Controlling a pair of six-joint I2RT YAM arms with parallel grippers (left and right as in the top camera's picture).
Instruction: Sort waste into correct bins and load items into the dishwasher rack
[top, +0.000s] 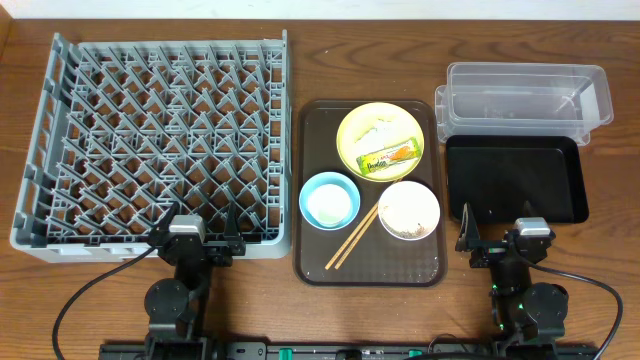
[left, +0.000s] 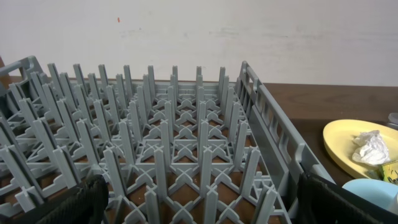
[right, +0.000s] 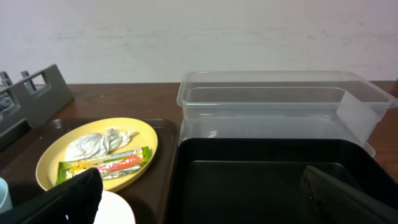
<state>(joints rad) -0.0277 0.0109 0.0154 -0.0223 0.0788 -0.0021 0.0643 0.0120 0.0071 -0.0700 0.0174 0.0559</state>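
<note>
The grey dishwasher rack (top: 160, 140) fills the left side, with nothing in it. On the yellow plate (top: 383, 140) lie a yellow-green wrapper (top: 390, 155) and a white tissue (right: 99, 143). In front of the plate stand a light blue bowl (top: 330, 200) and a white bowl (top: 409, 210) holding beige scraps, with chopsticks (top: 352, 238) between them. At the right sit the clear tub (top: 525, 100) and the black tray (top: 515, 180). My left gripper (top: 200, 218) is open at the rack's near edge. The right gripper (top: 497, 232) is open at the black tray's near edge. Neither holds anything.
A dark brown serving tray (top: 370, 270) carries the plate, bowls and chopsticks between the rack and the bins. Bare wooden table (top: 600, 260) lies around both arm bases at the front edge.
</note>
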